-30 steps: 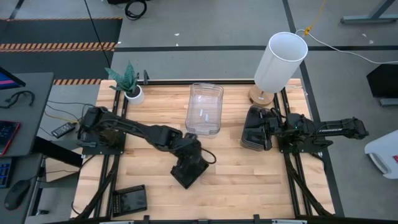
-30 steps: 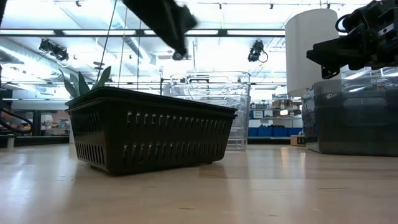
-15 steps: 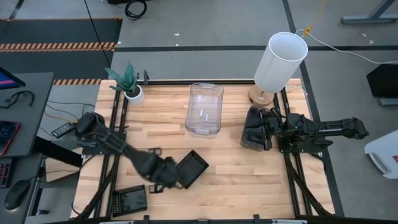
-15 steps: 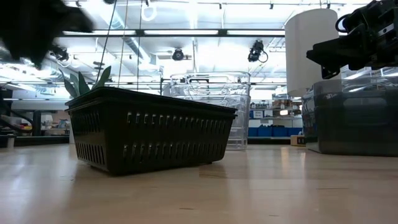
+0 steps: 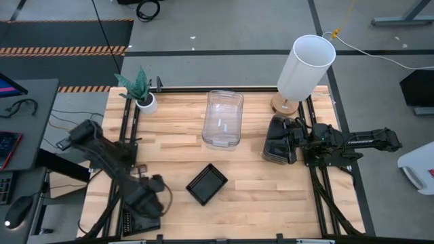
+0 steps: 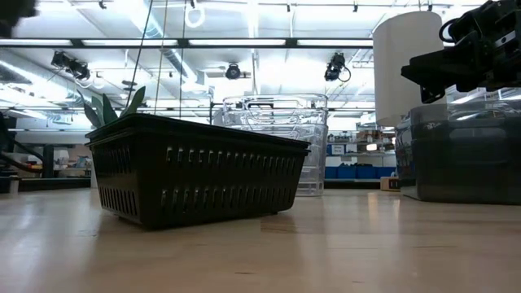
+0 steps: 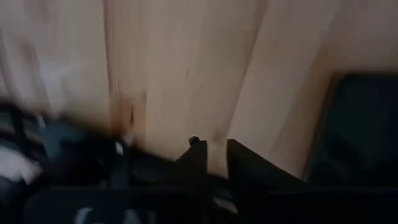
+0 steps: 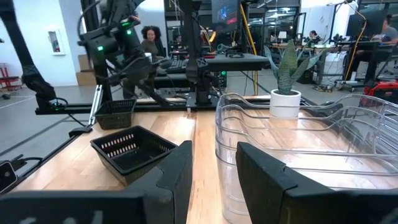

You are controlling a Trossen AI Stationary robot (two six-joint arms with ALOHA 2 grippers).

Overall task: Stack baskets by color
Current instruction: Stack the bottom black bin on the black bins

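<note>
One black basket (image 5: 207, 184) (image 6: 195, 171) sits flat on the table's middle, toward the near edge. A second black basket (image 5: 135, 224) (image 8: 115, 112) lies at the near left corner. My left gripper (image 5: 146, 202) (image 7: 216, 155) hovers over that basket's far part, pointing down, open by a narrow gap with bare wood showing through it. The clear baskets (image 5: 224, 118) (image 8: 298, 149) are nested at the far middle. The grey baskets (image 5: 278, 139) (image 6: 464, 155) are stacked at the right. My right gripper (image 5: 298, 139) (image 8: 214, 162) waits level above the grey stack, open and holding nothing.
A tall white lamp shade (image 5: 305, 68) stands at the far right corner. A small potted plant (image 5: 141, 91) stands at the far left. Bare wood (image 5: 271, 203) stretches between the middle black basket and the right edge. People and desks show in the room beyond the table.
My left gripper has come off the black basket in the table's middle. It has swung toward the near left corner, sinking a little and tipping to point down over the other black basket. The middle basket stays where it was set.
</note>
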